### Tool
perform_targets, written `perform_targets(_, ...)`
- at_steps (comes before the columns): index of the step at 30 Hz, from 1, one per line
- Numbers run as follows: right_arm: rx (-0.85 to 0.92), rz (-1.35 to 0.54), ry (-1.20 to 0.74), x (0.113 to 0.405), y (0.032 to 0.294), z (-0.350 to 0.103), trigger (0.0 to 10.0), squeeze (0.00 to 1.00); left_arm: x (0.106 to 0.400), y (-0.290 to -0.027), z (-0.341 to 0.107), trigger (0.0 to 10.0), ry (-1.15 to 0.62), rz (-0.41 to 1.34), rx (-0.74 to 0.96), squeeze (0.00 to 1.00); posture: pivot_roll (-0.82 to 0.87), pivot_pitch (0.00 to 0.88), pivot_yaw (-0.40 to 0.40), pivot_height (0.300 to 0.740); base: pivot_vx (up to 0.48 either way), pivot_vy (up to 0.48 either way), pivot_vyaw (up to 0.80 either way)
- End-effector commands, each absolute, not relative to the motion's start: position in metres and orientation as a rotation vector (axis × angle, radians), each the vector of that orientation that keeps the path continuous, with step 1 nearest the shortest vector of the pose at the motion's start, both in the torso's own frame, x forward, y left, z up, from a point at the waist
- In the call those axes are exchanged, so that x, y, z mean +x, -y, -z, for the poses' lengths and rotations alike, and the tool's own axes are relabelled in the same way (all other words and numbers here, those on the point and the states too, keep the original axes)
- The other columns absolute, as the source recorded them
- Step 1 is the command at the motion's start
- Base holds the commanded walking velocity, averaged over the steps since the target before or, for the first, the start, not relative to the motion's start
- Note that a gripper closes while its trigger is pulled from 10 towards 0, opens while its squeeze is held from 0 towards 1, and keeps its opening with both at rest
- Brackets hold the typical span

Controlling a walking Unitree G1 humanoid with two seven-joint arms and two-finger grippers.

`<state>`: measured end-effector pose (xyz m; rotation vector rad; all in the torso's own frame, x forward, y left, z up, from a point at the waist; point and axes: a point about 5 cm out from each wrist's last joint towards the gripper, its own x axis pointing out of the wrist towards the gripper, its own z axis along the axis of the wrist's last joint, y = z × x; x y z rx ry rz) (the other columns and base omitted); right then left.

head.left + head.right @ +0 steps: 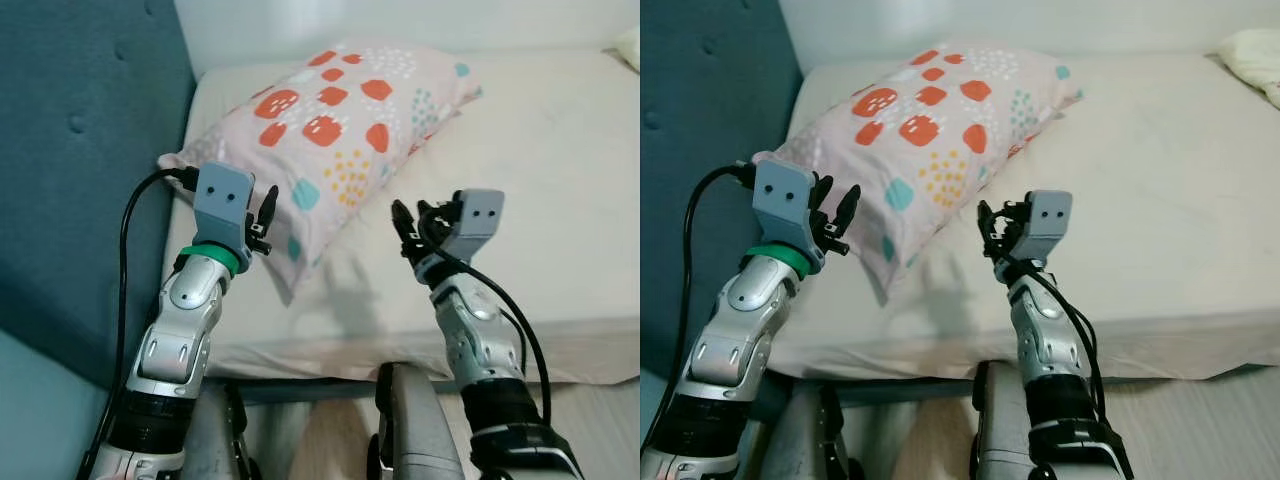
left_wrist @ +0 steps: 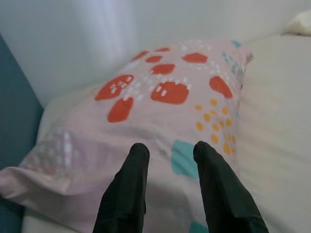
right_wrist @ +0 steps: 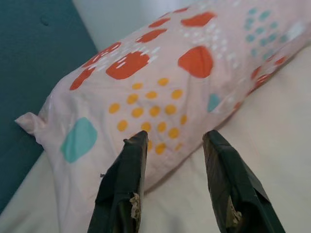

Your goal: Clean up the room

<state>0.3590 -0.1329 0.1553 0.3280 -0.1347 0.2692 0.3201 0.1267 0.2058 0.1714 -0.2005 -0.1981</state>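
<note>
Pincers frame the job: the left pincer (image 1: pixel 266 218), at centre left of the head view, has its fingers spread with nothing between them, poised just over the pillow's near edge. The right pincer (image 1: pixel 409 232), at centre right, is likewise spread and empty, aimed at the pillow's long side. The pillow (image 1: pixel 335 120) lies askew across the upper left of the bed (image 1: pixel 560 160), one corner against the blue headboard (image 1: pixel 80 150). Both arms seem raised either side to take hold of it and straighten it.
</note>
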Motion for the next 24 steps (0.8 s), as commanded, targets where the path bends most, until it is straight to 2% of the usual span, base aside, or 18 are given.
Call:
perform_targets(1, 0.387, -0.282, 0.087, 0.359, 0.129, -0.146, 10.0, 0.0, 0.318, -0.128, -0.202, 10.0, 0.181, 0.192, 0.18, 0.0, -0.02, 0.14, 0.052, 0.545, 0.0, 0.0, 0.0)
perform_targets(2, 0.452, -0.309, 0.062, 0.364, 0.125, -0.146, 10.0, 0.0, 0.317, -0.129, -0.203, 10.0, 0.181, 0.189, 0.178, 0.0, -0.02, 0.147, 0.05, 0.545, 0.0, 0.0, 0.0)
perform_targets(3, 0.542, -0.342, 0.035, 0.37, 0.12, -0.147, 10.0, 0.0, 0.315, -0.131, -0.208, 10.0, 0.19, 0.176, 0.175, 0.0, 0.02, 0.193, 0.036, 0.545, 0.0, 0.0, 0.0)
perform_targets(7, 0.599, -0.364, 0.02, 0.373, 0.117, -0.147, 10.0, 0.0, 0.314, -0.133, -0.212, 10.0, 0.196, 0.167, 0.173, 0.0, 0.02, 0.193, 0.036, 0.545, 0.0, 0.0, 0.0)
perform_targets(8, 0.656, -0.368, 0.0, 0.377, 0.115, -0.146, 10.0, 1.0, 0.313, -0.137, -0.218, 10.0, 0.208, 0.153, 0.169, 0.0, 0.04, 0.233, 0.03, 0.545, 0.0, 0.0, 0.0)
perform_targets(9, 0.656, -0.368, 0.0, 0.377, 0.115, -0.146, 10.0, 1.0, 0.313, -0.137, -0.218, 10.0, 0.208, 0.153, 0.169, 0.0, 0.04, 0.233, 0.03, 0.545, 0.0, 0.0, 0.0)
perform_targets(14, 0.881, -0.407, -0.057, 0.385, 0.106, -0.145, 10.0, 1.0, 0.308, -0.154, -0.24, 10.0, 0.237, 0.094, 0.174, 0.0, 0.09, 0.314, 0.028, 0.545, 0.0, 0.0, 0.0)
perform_targets(21, 0.933, -0.427, -0.082, 0.391, 0.104, -0.151, 10.0, 1.0, 0.301, -0.158, -0.247, 10.0, 0.233, 0.073, 0.181, 0.0, 0.13, 0.365, 0.025, 0.545, 0.0, 0.0, 0.0)
perform_targets(24, 0.985, -0.522, -0.035, 0.396, 0.102, -0.169, 10.0, 1.0, 0.292, -0.162, -0.251, 10.0, 0.224, 0.046, 0.18, 0.0, 0.18, 0.416, 0.018, 0.545, 0.0, 0.0, 0.0)
